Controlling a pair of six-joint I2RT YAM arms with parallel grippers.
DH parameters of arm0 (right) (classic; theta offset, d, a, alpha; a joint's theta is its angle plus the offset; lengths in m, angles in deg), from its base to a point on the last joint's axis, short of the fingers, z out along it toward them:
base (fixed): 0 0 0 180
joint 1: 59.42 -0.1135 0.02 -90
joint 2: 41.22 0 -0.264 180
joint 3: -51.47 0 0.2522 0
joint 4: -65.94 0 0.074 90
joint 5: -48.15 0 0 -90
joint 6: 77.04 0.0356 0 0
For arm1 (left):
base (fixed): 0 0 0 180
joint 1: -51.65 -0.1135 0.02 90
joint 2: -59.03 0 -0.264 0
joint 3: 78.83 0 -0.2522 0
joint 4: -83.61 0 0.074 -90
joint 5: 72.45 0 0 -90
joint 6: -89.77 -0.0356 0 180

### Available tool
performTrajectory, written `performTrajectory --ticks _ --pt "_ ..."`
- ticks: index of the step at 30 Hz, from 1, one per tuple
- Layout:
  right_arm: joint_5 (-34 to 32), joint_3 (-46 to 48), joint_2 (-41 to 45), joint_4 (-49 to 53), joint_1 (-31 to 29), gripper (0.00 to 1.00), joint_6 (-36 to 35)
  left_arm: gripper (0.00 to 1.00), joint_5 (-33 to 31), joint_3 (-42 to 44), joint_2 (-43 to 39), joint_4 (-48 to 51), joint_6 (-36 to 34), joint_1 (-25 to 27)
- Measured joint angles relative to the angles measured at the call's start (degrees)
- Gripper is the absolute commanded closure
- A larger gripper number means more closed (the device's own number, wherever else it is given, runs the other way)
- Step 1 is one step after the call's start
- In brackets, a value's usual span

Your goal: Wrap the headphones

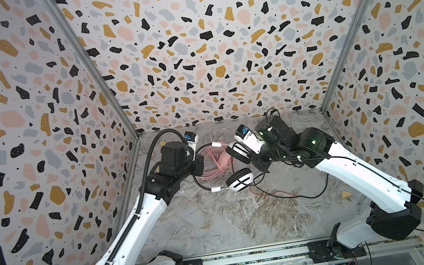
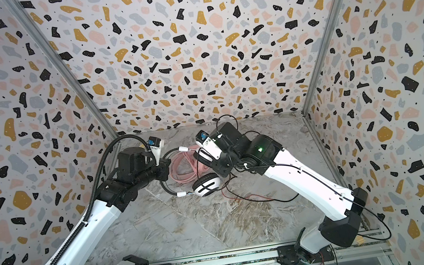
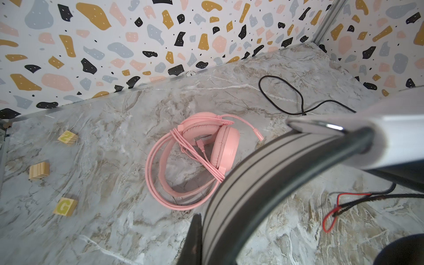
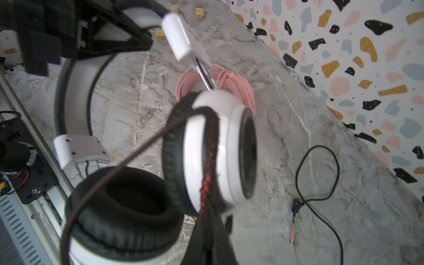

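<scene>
The white-and-black headphones (image 1: 240, 181) hang off the table between both arms. My left gripper (image 3: 213, 241) is shut on their grey headband (image 3: 263, 165), also seen in both top views (image 1: 197, 167) (image 2: 165, 170). My right gripper (image 4: 210, 231) is shut on the black-and-red braided cable (image 4: 207, 160), which runs over the white ear cup (image 4: 220, 146). The other cup's black pad (image 4: 124, 206) faces the right wrist camera. The rest of the cable (image 1: 284, 194) trails on the table. The pink headphones (image 1: 213, 161) (image 3: 195, 160) lie behind, with their cable looped round them.
Three small wooden blocks (image 3: 39, 170) lie on the marble table near the left wall. A thin black cable (image 4: 321, 174) with green and pink plugs (image 4: 296, 227) loops near the back right. Terrazzo walls close in three sides. A metal rail (image 1: 251, 257) runs along the front.
</scene>
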Motion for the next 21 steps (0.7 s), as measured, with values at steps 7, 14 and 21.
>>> performTrajectory --ticks 7,14,21 --pt "2.8 4.3 3.3 -2.9 3.7 0.95 0.2 1.00 8.7 -0.3 1.1 0.3 -2.3 0.0" --pt "4.8 6.2 3.4 -7.5 3.9 0.96 1.0 1.00 15.3 -0.5 2.2 2.0 -4.1 0.0" --pt "7.1 13.5 3.5 -14.4 8.6 0.96 3.4 1.00 19.1 -0.7 -0.5 1.8 -4.5 0.0"
